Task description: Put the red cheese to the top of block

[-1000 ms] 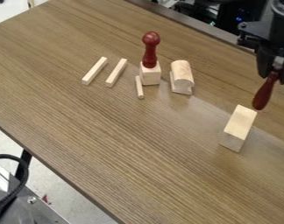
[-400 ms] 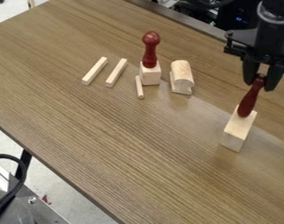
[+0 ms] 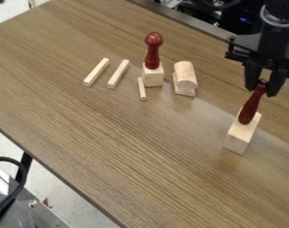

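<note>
At the right, the black gripper (image 3: 262, 90) hangs over the table, shut on the top end of a dark red, pin-shaped wooden piece (image 3: 250, 108). The piece leans, its thick lower end down and to the left of the fingertips. That end overlaps the far part of the top face of a pale wooden block (image 3: 241, 133); whether the two touch, I cannot tell. The block lies long side down on the table.
Left of the gripper, another red piece (image 3: 152, 51) stands upright on a pale cube (image 3: 153, 75). Beside it are a rounded block on a base (image 3: 185, 78), a short rod (image 3: 142, 89) and two thin sticks (image 3: 118, 74). The wooden table (image 3: 141, 147) has its near edge at lower left.
The gripper has moved left and slightly toward the camera with the red piece, which came from right of the block to over its far part. The block and other pieces have stayed put.
</note>
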Controlling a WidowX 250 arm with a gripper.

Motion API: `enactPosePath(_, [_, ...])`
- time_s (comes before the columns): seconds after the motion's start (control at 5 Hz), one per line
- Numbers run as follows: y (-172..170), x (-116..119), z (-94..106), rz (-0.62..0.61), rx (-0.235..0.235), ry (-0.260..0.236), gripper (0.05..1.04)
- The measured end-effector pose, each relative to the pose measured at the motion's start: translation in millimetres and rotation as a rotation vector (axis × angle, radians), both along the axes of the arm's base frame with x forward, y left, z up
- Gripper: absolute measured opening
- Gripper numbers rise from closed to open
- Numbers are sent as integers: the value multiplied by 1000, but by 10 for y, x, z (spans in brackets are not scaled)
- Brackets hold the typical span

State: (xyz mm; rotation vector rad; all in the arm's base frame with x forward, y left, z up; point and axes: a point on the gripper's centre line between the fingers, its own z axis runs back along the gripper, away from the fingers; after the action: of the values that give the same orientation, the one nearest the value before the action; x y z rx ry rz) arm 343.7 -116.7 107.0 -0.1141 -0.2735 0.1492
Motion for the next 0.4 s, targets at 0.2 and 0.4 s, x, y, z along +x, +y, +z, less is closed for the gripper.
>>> enactPosePath(0.2, [3, 2, -3, 9, -16, 4, 352])
enactPosePath(0.4, [15, 7, -11, 32, -34, 7, 663])
